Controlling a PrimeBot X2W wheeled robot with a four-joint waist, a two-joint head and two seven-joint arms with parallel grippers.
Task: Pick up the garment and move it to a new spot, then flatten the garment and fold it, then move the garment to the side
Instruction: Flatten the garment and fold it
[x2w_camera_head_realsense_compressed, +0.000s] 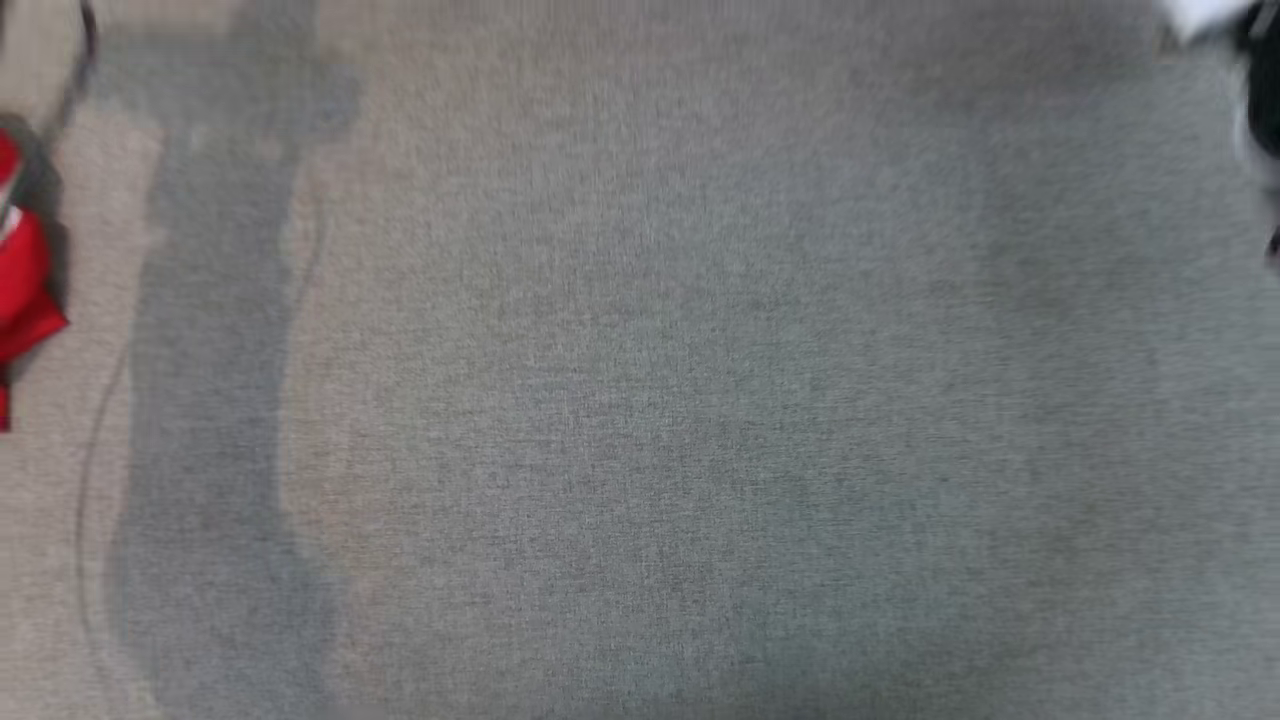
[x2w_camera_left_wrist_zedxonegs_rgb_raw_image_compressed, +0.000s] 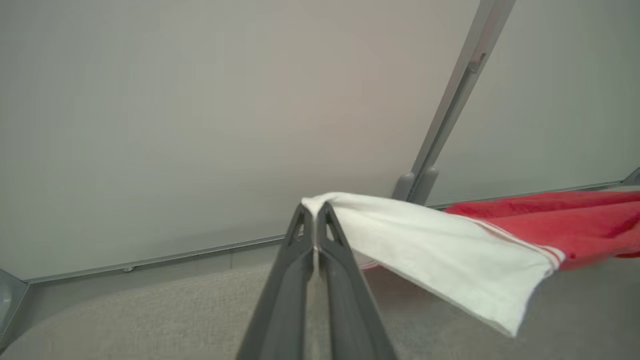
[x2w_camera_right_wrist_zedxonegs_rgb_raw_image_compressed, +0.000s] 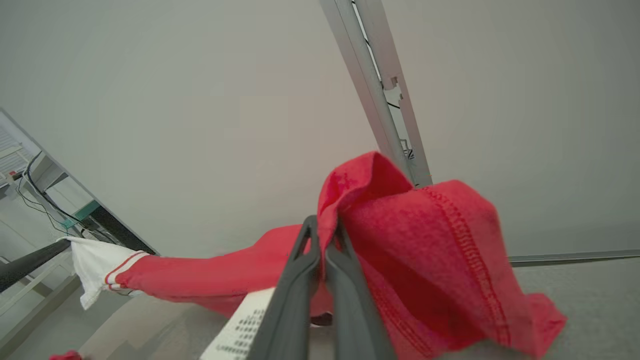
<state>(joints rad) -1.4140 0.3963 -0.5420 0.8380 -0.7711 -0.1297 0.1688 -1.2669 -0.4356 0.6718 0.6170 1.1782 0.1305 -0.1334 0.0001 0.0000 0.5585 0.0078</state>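
1. Head view is pretty smeary. It's mostly the grey fabric-covered counter (x2w_camera_head_realsense_compressed: 640, 400), with a bit of another red garment (x2w_camera_head_realsense_compressed: 25, 280) poking in at the far left edge. There's a blurred white-and-black shape (x2w_camera_head_realsense_compressed: 1255, 90) in the top right corner, and I can't tell what it is.
2. Left wrist view adds the grip itself. The left end effector (x2w_camera_left_wrist_zedxonegs_rgb_raw_image_compressed: 314, 212) has its fingers pinched together on the white cuff end of the garment, right at the tips. The cuff has thin red stripes where it meets the red body, and the red part runs off to the right edge. The white end hangs clear of the counter, with a shadow under it.
3. Right wrist view gives the other end. The right end effector (x2w_camera_right_wrist_zedxonegs_rgb_raw_image_compressed: 324, 227) is clamped narrow on a fold of red fabric next to a stitched hem, with cloth bunched over and around the fingertips.
4. That view also takes in the whole span. The garment stretches from the right end effector across to the white cuff, where a dark finger of the left end effector holds it, and it sags in between.
5. A white label (x2w_camera_right_wrist_zedxonegs_rgb_raw_image_compressed: 240, 325) with dark print sits just below the right fingers. It's too small to read.
6. Behind everything are plain grey wall panels (x2w_camera_left_wrist_zedxonegs_rgb_raw_image_compressed: 200, 100) and a slanting metal post (x2w_camera_left_wrist_zedxonegs_rgb_raw_image_compressed: 450, 100).
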